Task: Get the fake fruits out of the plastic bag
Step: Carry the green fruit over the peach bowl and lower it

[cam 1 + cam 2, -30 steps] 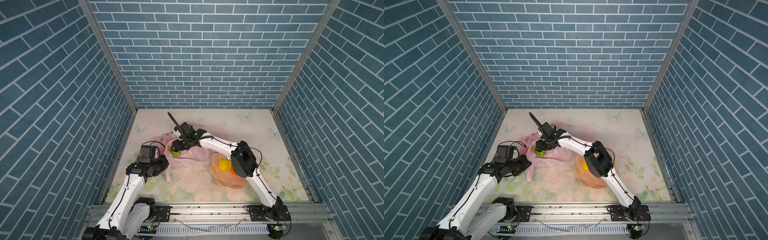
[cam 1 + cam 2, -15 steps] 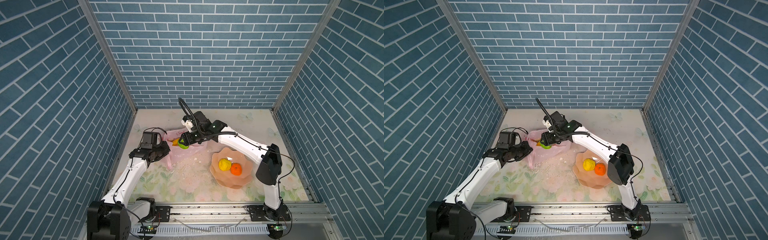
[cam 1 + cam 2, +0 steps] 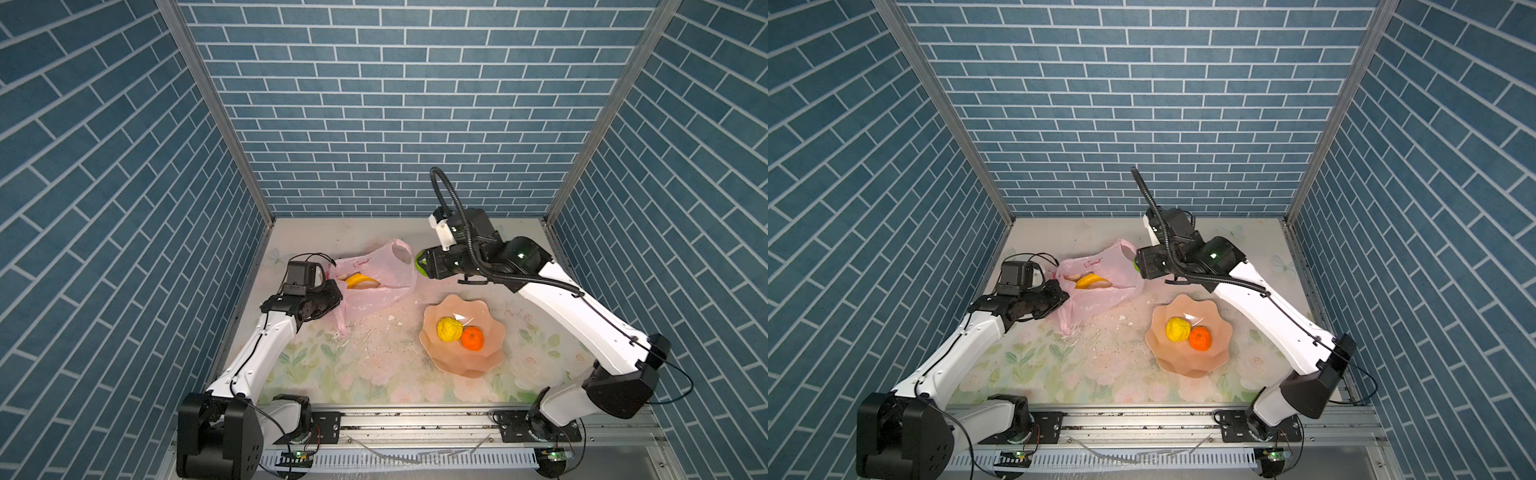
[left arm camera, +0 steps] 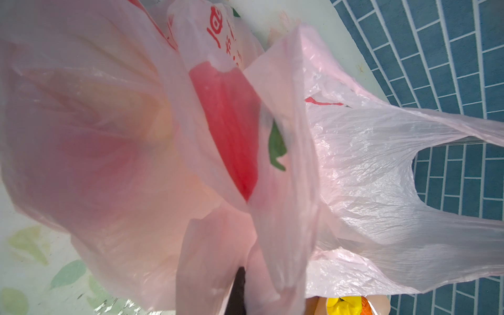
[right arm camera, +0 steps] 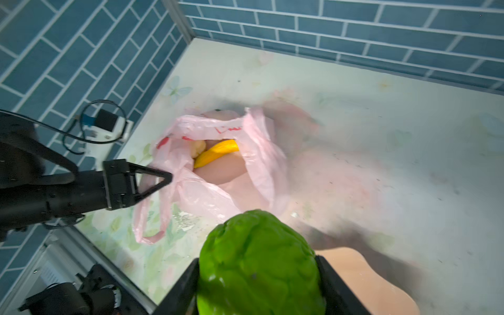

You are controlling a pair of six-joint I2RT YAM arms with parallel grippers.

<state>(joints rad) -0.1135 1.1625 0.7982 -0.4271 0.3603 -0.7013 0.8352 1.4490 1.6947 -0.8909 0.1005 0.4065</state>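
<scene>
A table covered with a pale floral cloth fills the floor of the blue-brick enclosure. On its left half lies the thin, crinkly, translucent pink plastic bag with red prints, its mouth gaping upward and one loop handle trailing toward the front edge. To the right of the bag and apart from it sits a peach scalloped bowl.

The right gripper is clamped on a knobbly bright green toy fruit, one black finger on each flank. The fruit is outside the bag, raised off the cloth, and in both top views it shows just beside the bag's right-hand edge, behind the bowl.

The left gripper reaches in from the left. Its fingers are pressed together into a point on the bag's near rim, pinching the pink film, and the bag drapes over most of the left wrist view.

Inside the open mouth lie a long yellow banana and, touching it, a cream-white lump. What sits deeper in the bag is too veiled by the film to tell.

In the bowl a wrinkly yellow fruit and an orange tangerine rest against each other.
</scene>
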